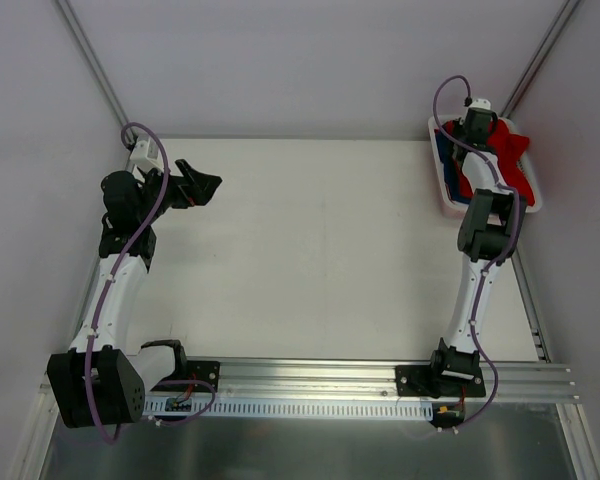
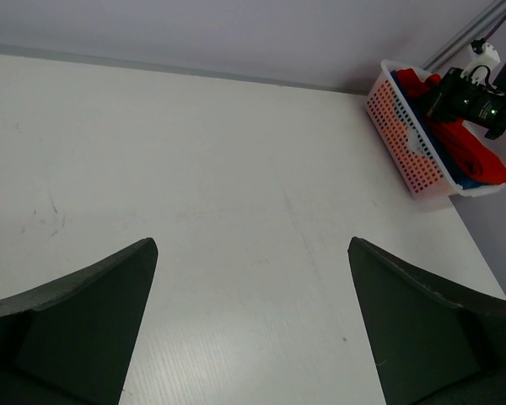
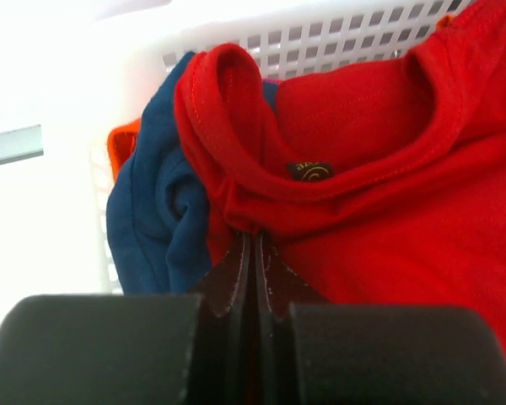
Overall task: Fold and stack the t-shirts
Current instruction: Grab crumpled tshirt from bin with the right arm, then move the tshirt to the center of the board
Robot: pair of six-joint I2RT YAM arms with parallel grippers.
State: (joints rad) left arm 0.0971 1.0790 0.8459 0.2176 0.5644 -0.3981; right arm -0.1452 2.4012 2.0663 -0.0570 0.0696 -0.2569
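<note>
A bright red t-shirt (image 3: 379, 160) lies bunched in the white basket (image 1: 442, 180) at the far right, its collar and neck label facing the right wrist camera. A deep blue t-shirt (image 3: 152, 219) is crumpled beside it on the left. My right gripper (image 3: 255, 238) is down in the basket, shut on a fold of the red t-shirt (image 1: 510, 160) just below the collar. Over the left side of the table, my left gripper (image 1: 205, 185) hangs open with nothing between its fingers (image 2: 84, 321). From the left wrist, the basket (image 2: 409, 139) shows far off at the upper right.
A bit of orange cloth (image 3: 122, 139) shows at the basket's left wall. The white tabletop (image 1: 310, 250) spreads between the arms. A metal rail (image 1: 380, 375) runs along the near edge, and grey walls stand behind and at both sides.
</note>
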